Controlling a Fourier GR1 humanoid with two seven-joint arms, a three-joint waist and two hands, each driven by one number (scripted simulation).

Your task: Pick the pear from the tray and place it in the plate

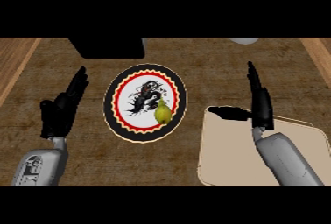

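Observation:
A yellow-green pear (162,112) lies on the round plate (125,86), toward its lower right part; the plate has a black rim, a red and yellow zigzag ring and a white centre with a black figure. The beige tray (226,162) lies at the lower right with nothing visible on it. My right hand (260,103) is open above the tray's far edge, fingers straight and pointing away, thumb out to the left, clear of the pear. At the left of the plate my left hand (61,109) is open with fingers up, resting.
A black object (107,47) stands at the back of the counter, left of centre. Part of a pale grey object (244,40) shows at the back right. Lighter wooden strips (14,65) run along the dark counter's left and right sides.

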